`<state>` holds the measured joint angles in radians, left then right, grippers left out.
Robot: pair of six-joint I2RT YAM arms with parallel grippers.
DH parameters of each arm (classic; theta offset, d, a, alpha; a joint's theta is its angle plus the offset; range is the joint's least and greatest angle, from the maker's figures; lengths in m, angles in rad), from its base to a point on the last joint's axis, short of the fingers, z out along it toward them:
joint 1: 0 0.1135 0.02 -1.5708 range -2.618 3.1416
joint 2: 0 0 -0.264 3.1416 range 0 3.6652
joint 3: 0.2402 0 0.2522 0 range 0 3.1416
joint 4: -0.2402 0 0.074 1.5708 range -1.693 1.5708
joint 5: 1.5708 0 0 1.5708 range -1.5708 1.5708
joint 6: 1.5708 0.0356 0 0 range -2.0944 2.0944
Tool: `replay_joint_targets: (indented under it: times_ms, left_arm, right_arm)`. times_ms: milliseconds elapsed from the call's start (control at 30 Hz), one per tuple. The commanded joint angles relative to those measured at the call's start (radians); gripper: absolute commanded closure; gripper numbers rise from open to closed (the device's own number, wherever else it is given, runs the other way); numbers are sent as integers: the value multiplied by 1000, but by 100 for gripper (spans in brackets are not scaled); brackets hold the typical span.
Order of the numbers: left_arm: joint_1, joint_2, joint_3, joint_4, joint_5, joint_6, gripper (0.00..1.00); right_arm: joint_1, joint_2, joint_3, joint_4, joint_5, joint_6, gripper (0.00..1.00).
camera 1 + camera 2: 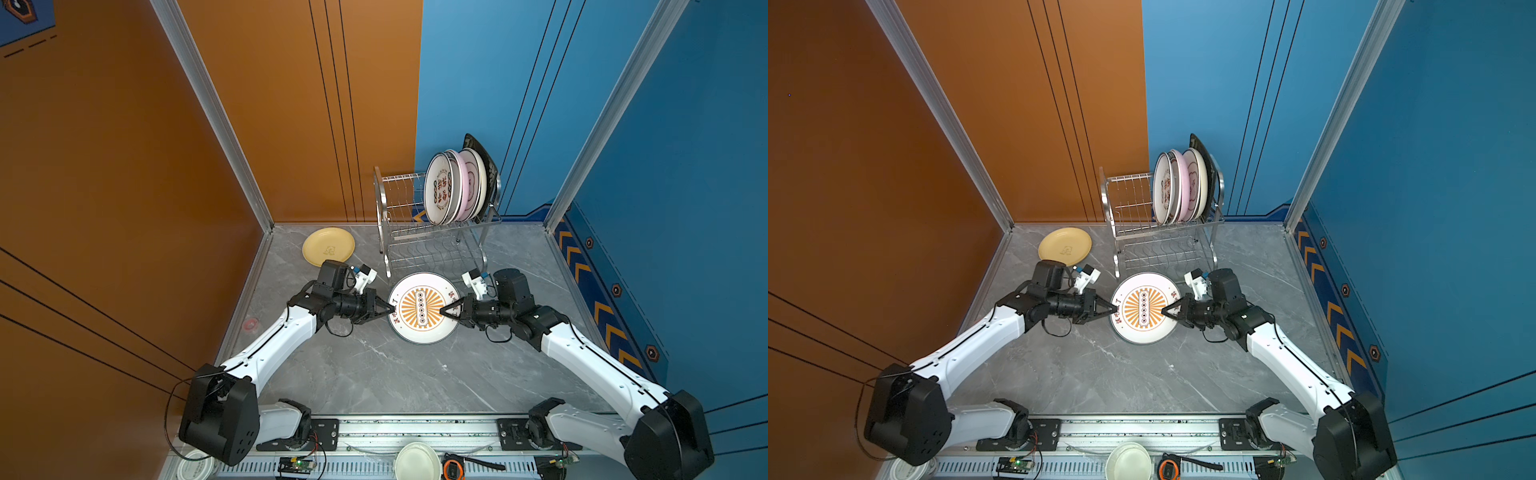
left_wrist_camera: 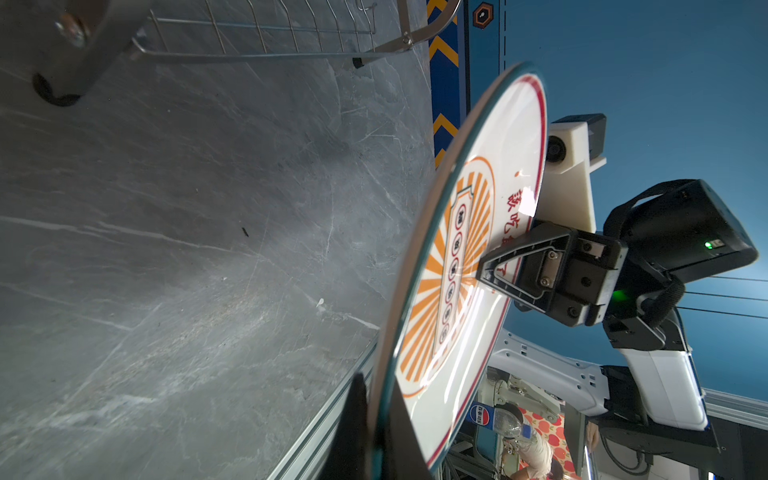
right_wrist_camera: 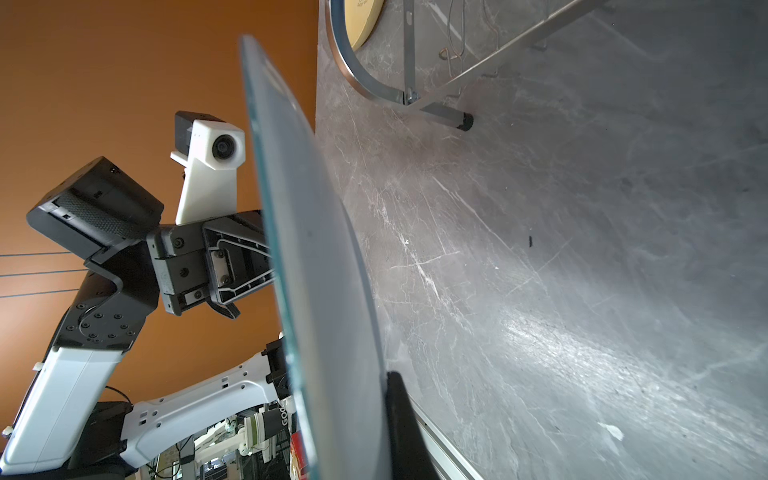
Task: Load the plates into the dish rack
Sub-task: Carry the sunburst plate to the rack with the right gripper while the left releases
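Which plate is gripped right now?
The orange-sunburst white plate, pinched at opposite rims by the left gripper and right gripper. The yellow plate lies flat on the table; the other plates stand in the dish rack's top tier.

White arms [image 1: 291, 330], blk joints [image 1: 220, 415]; L tool [image 1: 392, 311], R tool [image 1: 441, 311] blk, triangular.

Racked plates [image 1: 441, 189]: overlapping; black square plate [image 1: 478, 143] mostly hidden at the back.
Yellow plate [image 1: 328, 246]: near rim covered by left arm [image 1: 332, 275]; cut by the frame edge in the right wrist view.
Sunburst plate [image 3: 316, 266]: only its underside shows in the right wrist view; left end effector [image 1: 390, 310] tips hidden behind it.
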<state>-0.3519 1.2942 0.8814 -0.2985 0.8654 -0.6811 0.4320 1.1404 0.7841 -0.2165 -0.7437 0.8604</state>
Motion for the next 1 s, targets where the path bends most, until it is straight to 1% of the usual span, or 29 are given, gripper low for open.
replay_joint_targets:
  times_ms: [0, 100, 167, 233, 300, 400, 467, 600, 800, 867, 967]
  left_arm:
    - [-13, -18, 23, 27, 8, 14, 78]
    - [1, -37, 15, 27, 5, 6, 54]
    - [16, -55, 12, 17, 0, 6, 40]
    - [36, -74, 8, 0, -7, 9, 30]
    - [62, -95, 8, -19, -26, 15, 21]
    - [97, -116, 9, -44, -62, 20, 15]
    - [117, -122, 2, -47, -89, 18, 9]
    - [155, -119, -23, -54, -142, 24, 6]
    - [175, -79, -17, -53, -172, 63, 1]
    - [180, -64, -11, -53, -174, 78, 0]
    - [187, -55, -10, -53, -185, 88, 1]
  right_arm:
    - [13, -38, 8, 21, -4, 19, 100]
    - [14, -74, 25, -19, 34, 17, 100]
    - [12, -98, 44, -68, 69, 8, 100]
    - [15, -126, 74, -145, 130, -18, 100]
    - [17, -161, 117, -240, 226, -47, 100]
    - [25, -209, 190, -351, 351, -78, 100]
    - [32, -231, 254, -423, 432, -101, 100]
    - [68, -224, 408, -554, 584, -151, 100]
    - [143, -131, 671, -698, 785, -225, 100]
    - [165, -76, 773, -735, 843, -250, 100]
    - [190, 12, 915, -757, 920, -286, 100]
